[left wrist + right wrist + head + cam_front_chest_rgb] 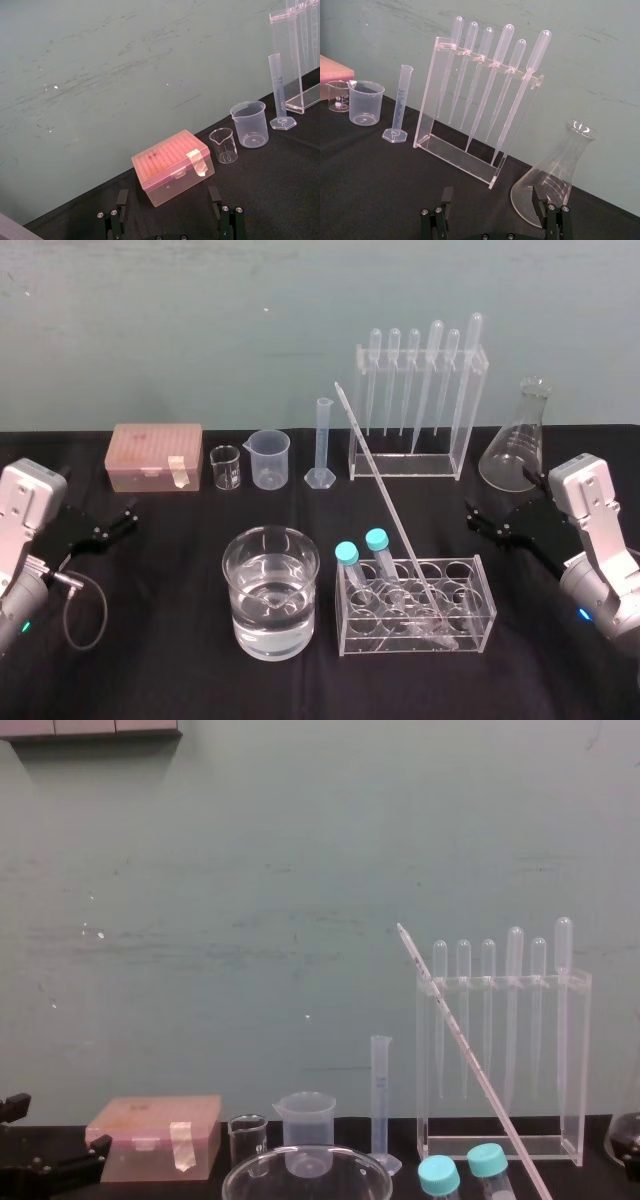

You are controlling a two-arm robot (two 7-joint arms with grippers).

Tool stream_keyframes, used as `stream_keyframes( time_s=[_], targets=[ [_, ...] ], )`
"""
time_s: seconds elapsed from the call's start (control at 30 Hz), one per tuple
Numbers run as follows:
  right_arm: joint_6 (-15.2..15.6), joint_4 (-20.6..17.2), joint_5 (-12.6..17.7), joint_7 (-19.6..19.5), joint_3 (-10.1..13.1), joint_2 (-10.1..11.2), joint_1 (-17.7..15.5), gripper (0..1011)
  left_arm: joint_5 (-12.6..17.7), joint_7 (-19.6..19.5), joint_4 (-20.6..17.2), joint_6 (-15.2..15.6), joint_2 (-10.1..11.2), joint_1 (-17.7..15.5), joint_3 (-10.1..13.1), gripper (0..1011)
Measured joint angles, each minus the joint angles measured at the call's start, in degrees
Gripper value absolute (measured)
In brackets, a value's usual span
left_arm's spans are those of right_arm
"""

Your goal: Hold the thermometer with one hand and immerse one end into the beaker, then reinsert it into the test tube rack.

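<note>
Pickup is the step in hand, not yet begun. The long, thin glass thermometer (385,495) leans out of the low clear perforated test tube rack (470,635), just right of the wide water-filled glass beaker (225,565). The black two-finger left gripper (118,520) and right gripper (480,518) hang at the table's sides, jaws wide and empty. Next, the nearer right gripper should probably reach in and pinch the slanted rod.

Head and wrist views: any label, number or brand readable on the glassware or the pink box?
None legible.
Pink box: dark scribble on the lid, too blurred.
Conical flask: white scale print, too small.
Graduated cylinder: blue scale, too small.
Small glass beaker: print, too small.
Thermometer: fine marks, no readable numbers.
Left gripper, right gripper: parked open, no lettering seen.
</note>
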Motion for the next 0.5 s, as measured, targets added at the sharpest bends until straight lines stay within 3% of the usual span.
stream_keyframes(
  time_s=[0.5],
  targets=[
    [0.0, 0.0, 0.0, 0.0, 0.0, 0.0, 0.0, 1003, 0.0, 0.0, 0.0, 0.0, 0.0, 0.0, 0.0, 1008]
  ],
)
